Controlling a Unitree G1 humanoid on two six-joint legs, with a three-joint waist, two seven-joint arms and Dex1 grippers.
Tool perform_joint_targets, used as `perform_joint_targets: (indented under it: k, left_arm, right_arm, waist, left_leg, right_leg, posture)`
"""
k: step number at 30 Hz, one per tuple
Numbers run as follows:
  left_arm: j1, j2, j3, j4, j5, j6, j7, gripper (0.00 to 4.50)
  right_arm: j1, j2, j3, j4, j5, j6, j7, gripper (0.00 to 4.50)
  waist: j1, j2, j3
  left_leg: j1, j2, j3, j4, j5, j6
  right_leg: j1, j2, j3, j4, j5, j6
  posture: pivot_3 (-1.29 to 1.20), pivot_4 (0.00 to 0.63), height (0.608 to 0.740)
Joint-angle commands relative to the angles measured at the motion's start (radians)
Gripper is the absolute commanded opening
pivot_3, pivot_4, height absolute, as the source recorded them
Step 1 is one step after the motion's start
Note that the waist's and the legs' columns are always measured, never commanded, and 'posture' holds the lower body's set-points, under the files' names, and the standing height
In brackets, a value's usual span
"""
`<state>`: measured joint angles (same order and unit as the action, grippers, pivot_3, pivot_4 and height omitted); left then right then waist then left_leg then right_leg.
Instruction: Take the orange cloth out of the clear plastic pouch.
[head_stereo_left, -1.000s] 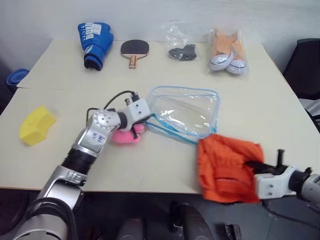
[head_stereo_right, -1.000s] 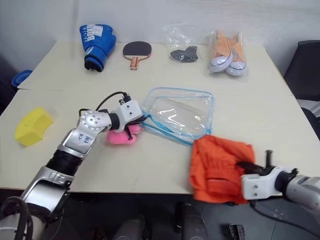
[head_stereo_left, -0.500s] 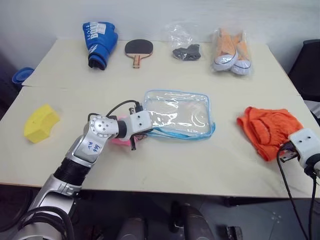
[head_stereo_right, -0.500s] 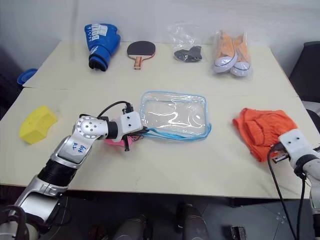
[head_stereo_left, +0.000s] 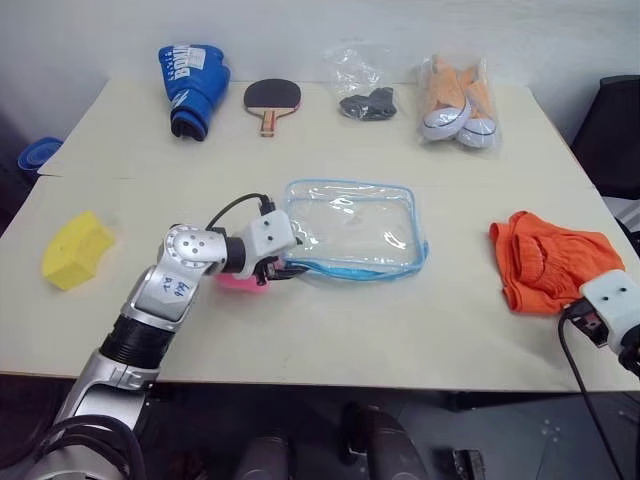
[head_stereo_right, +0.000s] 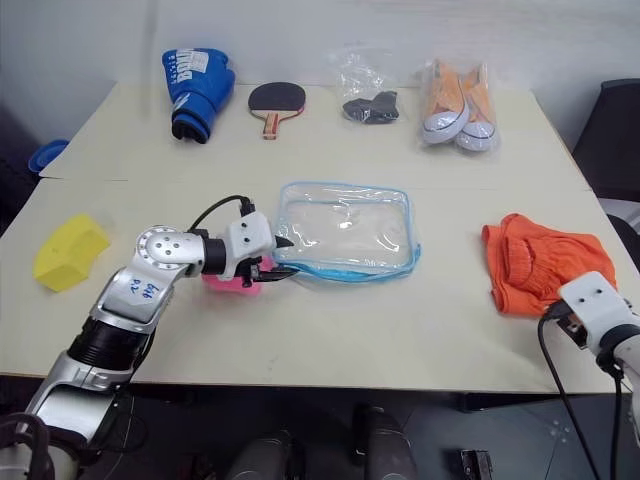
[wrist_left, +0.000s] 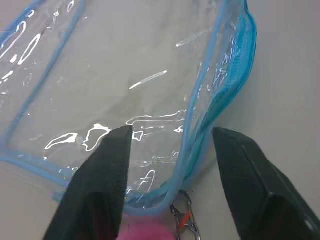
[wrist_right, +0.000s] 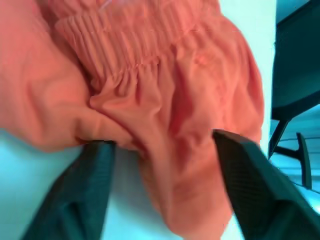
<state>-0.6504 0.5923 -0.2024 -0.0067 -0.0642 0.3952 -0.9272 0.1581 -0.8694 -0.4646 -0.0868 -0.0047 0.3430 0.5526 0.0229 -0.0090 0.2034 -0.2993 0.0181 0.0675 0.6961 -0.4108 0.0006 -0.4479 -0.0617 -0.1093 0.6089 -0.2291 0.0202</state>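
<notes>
Right now I'm looking down on a pale beige desk made of two tops pushed together, with a white wall behind and a dark chair off its right end. Along the far edge sit a blue boxing glove, a table tennis paddle, a thin clear bag holding something black, and bagged orange-and-white shoes; a yellow sponge wedge lies near the left edge. The clear plastic pouch lies flat mid-desk, empty, and the orange cloth sits crumpled near the right edge, well apart from it.

From the head I can't judge finger gaps. My left wrist view shows the left gripper spread wide over the pouch's zip corner, pinching nothing, with the pink fluffy charm just below. My right wrist view has the right gripper parted wide over the cloth's folds, not clamping them.
</notes>
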Motion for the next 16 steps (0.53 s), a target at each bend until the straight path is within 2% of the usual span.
perform_joint_targets:
  k: [1,2,5,8,12,16]
  left_arm:
    - [-0.024,0.025,0.125,-0.055,-0.126,0.055,-0.041,3.99]
    - [-0.031,0.035,0.153,-0.059,-0.16,0.078,-0.057,4.0]
    - [-0.049,0.127,0.279,-0.028,-0.297,0.164,-0.157,4.0]
    - [-0.042,0.227,0.347,0.058,-0.35,0.153,-0.25,4.0]
    - [-0.07,0.334,0.36,0.252,-0.313,0.04,-0.356,4.0]
    - [-0.116,0.369,0.313,0.382,-0.27,-0.061,-0.431,4.0]
  right_arm:
    - [0.055,-0.022,-0.162,-0.147,0.133,0.152,0.113,4.32]
    - [0.073,-0.021,-0.203,-0.181,0.178,0.216,0.148,4.46]
    - [0.1,-0.038,-0.43,-0.196,0.348,0.508,0.245,4.46]
    - [0.177,-0.071,-0.595,-0.166,0.444,0.658,0.362,4.46]
    - [0.285,-0.081,-0.732,-0.139,0.464,0.723,0.418,4.46]
    - [0.277,-0.066,-0.74,-0.164,0.496,0.74,0.398,4.46]
  waist:
    - [0.001,0.0,0.0]
    - [0.001,0.0,0.0]
    - [0.0,0.0,0.0]
    - [0.0,0.001,0.0]
    - [0.003,0.001,0.0]
    - [0.002,0.001,0.0]
  left_leg:
    - [0.0,0.0,0.0,0.0,0.0,0.0]
    - [0.0,0.0,-0.001,0.0,0.0,0.0]
    - [-0.001,0.0,-0.001,0.0,0.0,0.0]
    - [0.0,0.0,-0.001,-0.001,0.0,0.001]
    - [0.0,0.0,-0.001,-0.001,-0.002,0.003]
    - [-0.001,0.0,-0.001,-0.001,-0.004,0.007]
  right_leg:
    - [0.0,0.0,0.0,0.0,0.0,0.0]
    - [0.0,0.0,0.0,0.0,0.0,0.0]
    - [0.0,0.0,0.0,0.0,0.0,0.0]
    - [0.0,0.0,-0.001,-0.001,0.0,-0.001]
    - [0.0,0.001,-0.001,-0.002,-0.001,0.0]
    - [0.0,0.001,-0.001,-0.004,-0.001,0.0]
  posture:
    - [0.0,0.15,0.74]
    - [0.0,0.15,0.74]
    - [0.0,0.15,0.74]
    - [0.0,0.15,0.74]
    - [0.0,0.15,0.74]
    - [0.0,0.15,0.74]
